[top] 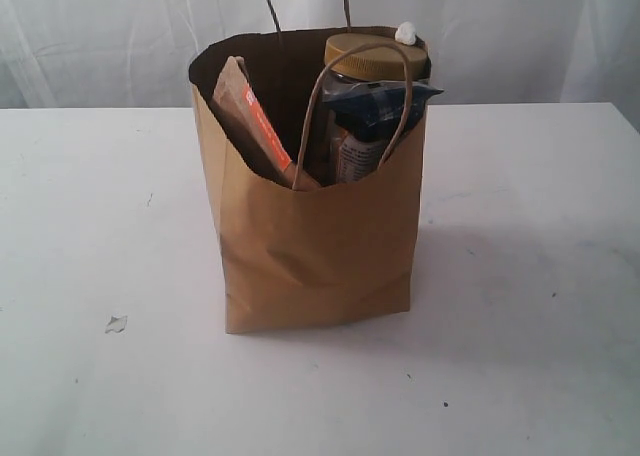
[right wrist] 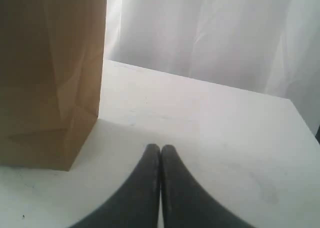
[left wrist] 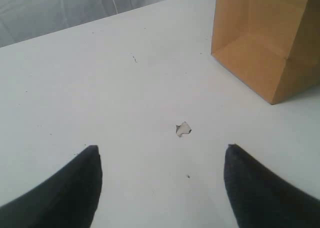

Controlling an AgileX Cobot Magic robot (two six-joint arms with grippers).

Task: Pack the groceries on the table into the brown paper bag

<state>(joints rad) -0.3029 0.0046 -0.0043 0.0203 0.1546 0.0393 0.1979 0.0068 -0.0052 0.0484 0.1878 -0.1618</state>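
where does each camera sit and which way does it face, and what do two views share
Exterior view: off the arms, above the table, angled down at the brown paper bag with the gold-lidded clear jar poking out; no robot part shows.
Left wrist view: low over the table, facing the bag's base; left end effector open, empty.
Right wrist view: low beside the bag, facing the curtain; right end effector shut.
Shared: exterior and left wrist views both show the paper scrap.
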